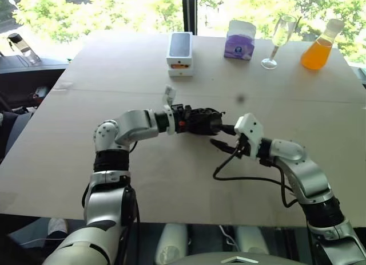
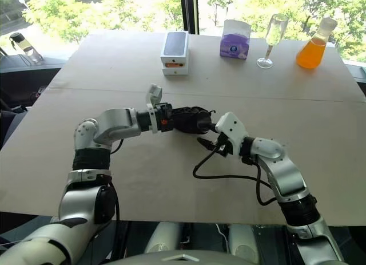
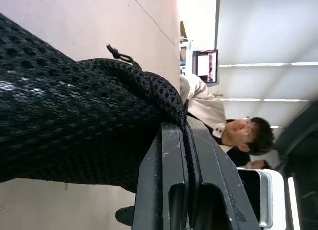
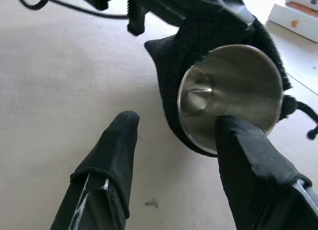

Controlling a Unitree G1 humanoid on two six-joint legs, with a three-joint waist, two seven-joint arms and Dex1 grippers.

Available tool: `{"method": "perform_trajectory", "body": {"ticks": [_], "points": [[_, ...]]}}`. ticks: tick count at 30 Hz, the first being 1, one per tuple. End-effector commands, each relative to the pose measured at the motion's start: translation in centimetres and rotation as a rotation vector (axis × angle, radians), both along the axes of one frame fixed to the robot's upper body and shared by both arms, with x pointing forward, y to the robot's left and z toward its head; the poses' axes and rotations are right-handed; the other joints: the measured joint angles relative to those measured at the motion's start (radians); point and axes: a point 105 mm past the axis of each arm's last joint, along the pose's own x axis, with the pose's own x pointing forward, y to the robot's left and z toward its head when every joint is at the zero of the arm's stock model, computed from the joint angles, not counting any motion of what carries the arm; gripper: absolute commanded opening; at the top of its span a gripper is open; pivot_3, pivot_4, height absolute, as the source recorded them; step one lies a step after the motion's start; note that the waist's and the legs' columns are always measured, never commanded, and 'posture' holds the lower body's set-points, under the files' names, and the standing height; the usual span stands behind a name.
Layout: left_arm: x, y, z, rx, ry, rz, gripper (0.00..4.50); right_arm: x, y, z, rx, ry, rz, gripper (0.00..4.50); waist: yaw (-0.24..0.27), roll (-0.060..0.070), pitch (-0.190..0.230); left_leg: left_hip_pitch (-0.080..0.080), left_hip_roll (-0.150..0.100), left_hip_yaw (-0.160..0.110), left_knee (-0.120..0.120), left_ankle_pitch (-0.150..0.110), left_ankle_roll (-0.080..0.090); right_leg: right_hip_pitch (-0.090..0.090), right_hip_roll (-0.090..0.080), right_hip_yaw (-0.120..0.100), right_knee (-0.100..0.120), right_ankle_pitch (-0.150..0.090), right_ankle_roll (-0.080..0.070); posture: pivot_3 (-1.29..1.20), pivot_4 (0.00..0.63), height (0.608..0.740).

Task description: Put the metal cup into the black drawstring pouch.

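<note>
The black drawstring pouch hangs a little above the table, and my left gripper is shut on its mesh fabric. In the left wrist view the closed fingers pinch the pouch by its mesh fabric. The metal cup sits inside the pouch's mouth, with its shiny open end facing my right gripper. That gripper is open just in front of the mouth. One fingertip overlaps the cup's rim; whether it touches I cannot tell. From the head camera the right gripper is right next to the pouch.
At the table's far side stand a white phone box, a purple tissue box, a clear champagne glass and a flask of orange liquid. A black cable loops under my right wrist. A person sits beside the table.
</note>
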Motion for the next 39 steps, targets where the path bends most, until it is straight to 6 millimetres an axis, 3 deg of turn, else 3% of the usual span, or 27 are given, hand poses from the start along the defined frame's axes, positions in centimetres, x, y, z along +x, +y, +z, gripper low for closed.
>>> {"method": "perform_trajectory", "body": {"ticks": [1,10,14,15,16,29,37,39], "points": [[-0.1,-0.4,1.8,-0.042,-0.054,-0.039,0.0,-0.3,0.3,1.3,0.052,-0.041,-0.027,2.53,-0.001,0.0,0.0,0.0,0.0,0.0,0.0,0.0,0.0,0.0,0.0,0.0,0.0,0.0,0.0,0.0,0.15,0.737],[-1.0,-0.3,2.8,-0.057,-0.125,-0.082,0.0,1.2,-2.9,3.8,0.281,0.034,-0.209,2.53,0.001,0.0,0.0,0.0,0.0,-0.001,0.0,0.0,0.0,0.001,0.0,-0.001,-0.001,0.0,0.0,0.0,0.15,0.737],[-1.6,-0.5,2.3,-0.025,-0.137,-0.113,0.0,1.1,-2.2,3.1,0.171,-0.002,-0.171,2.53,-0.001,0.0,0.0,0.0,0.0,-0.001,-0.001,0.0,0.0,0.0,0.0,-0.001,-0.001,0.0,0.0,0.0,0.15,0.737],[-1.7,-0.5,2.3,-0.024,-0.14,-0.117,0.0,1.1,-2.0,3.0,0.166,-0.005,-0.162,1.98,-0.001,0.0,0.0,0.0,0.0,-0.001,-0.001,0.0,0.0,0.0,0.0,-0.001,-0.001,0.0,0.0,0.0,0.15,0.737],[-1.7,-0.6,2.3,-0.023,-0.143,-0.118,0.0,1.0,-1.8,3.0,0.167,-0.006,-0.153,1.71,-0.002,0.0,0.0,0.0,0.0,-0.001,-0.002,0.0,0.0,0.0,0.0,-0.001,-0.001,0.0,0.0,0.0,0.15,0.737],[-2.0,-0.3,1.8,0.018,-0.144,-0.126,0.0,0.3,-1.8,3.7,0.086,-0.071,-0.08,1.71,-0.001,0.0,0.0,0.0,0.0,-0.001,-0.001,0.0,0.0,0.0,0.0,0.0,-0.002,0.0,0.0,0.0,0.15,0.737],[-2.1,-0.5,1.5,0.016,-0.139,-0.136,0.0,-0.3,0.2,3.0,0.063,-0.054,-0.003,1.71,-0.001,0.0,0.0,0.0,0.0,-0.001,-0.001,0.0,0.0,0.0,0.0,0.0,-0.002,0.0,0.0,0.0,0.15,0.737],[-2.2,-0.6,1.4,0.021,-0.138,-0.141,0.0,-0.2,0.5,2.8,0.057,-0.051,0.003,1.18,-0.001,0.0,0.0,0.0,0.0,-0.001,-0.001,0.0,0.0,0.0,0.0,-0.001,-0.002,0.0,0.0,0.0,0.15,0.737]]}}
